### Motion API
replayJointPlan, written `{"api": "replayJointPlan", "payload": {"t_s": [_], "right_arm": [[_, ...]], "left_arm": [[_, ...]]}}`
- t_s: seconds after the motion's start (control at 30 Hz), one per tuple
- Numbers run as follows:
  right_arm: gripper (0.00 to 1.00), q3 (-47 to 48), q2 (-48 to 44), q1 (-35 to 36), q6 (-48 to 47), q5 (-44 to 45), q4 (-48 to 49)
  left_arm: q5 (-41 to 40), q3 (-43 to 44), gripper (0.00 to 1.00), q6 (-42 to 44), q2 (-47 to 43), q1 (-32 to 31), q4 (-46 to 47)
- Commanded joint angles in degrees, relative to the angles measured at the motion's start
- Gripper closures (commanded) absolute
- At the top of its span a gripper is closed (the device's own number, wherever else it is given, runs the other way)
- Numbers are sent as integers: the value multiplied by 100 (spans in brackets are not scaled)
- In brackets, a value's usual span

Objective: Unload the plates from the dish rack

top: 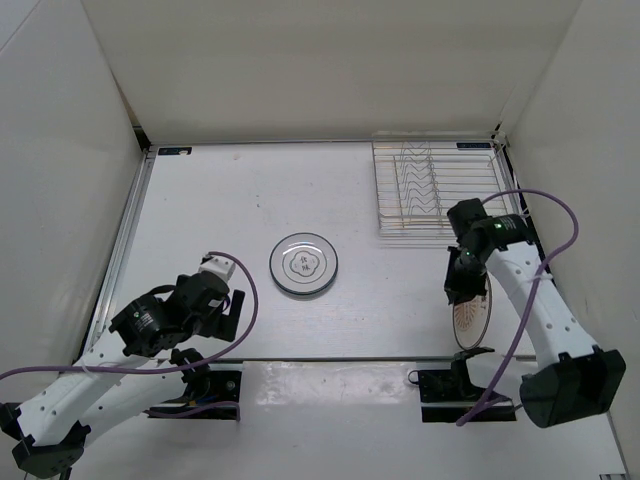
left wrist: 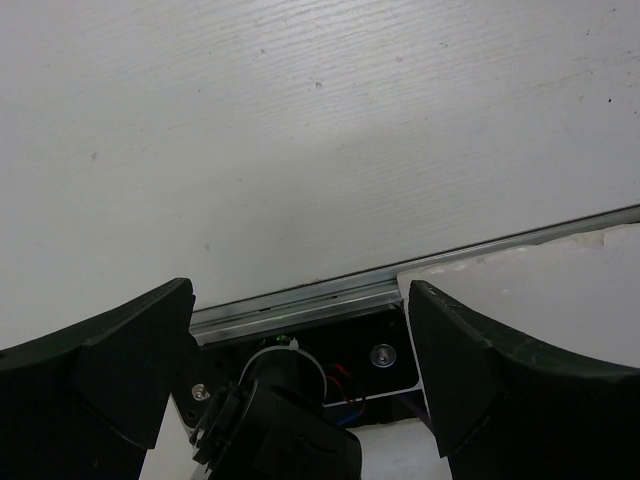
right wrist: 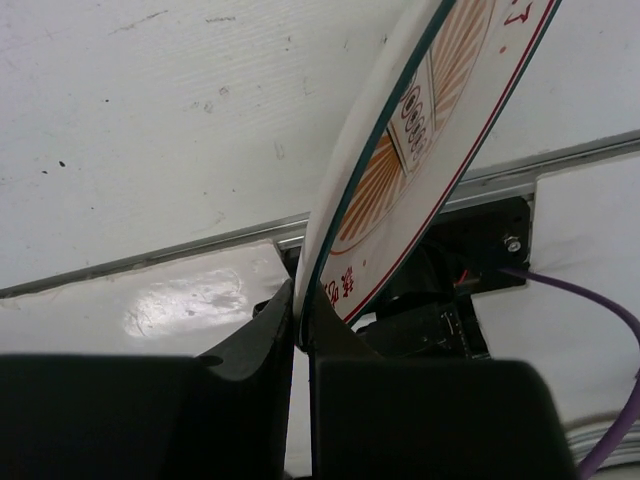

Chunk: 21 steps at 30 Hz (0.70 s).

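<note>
My right gripper is shut on the rim of the orange sunburst plate and holds it on edge, tilted, over the front right of the table. In the right wrist view both fingers pinch the plate's lower edge. A white plate with a dark scalloped outline lies flat at the table's middle. The wire dish rack stands at the back right, and I see no plate in it. My left gripper is open and empty near the front left, its fingers wide apart over the table's front rail.
White walls close in the table on the left, back and right. A metal rail runs along the front edge, with the arm base mounts just in front of it. Purple cables loop beside each arm.
</note>
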Motion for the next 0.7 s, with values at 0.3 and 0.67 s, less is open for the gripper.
{"api": "replayJointPlan", "payload": {"t_s": [0.3,0.67], "right_arm": [[100,-79,1580,845,962,157,-66],[100,254,3197,1733,1674,-468,1227]], "left_arm": [[-83,-85,0,-181,-320,22,-192],[-109,-173,0,-23,-347,21,-25]]}}
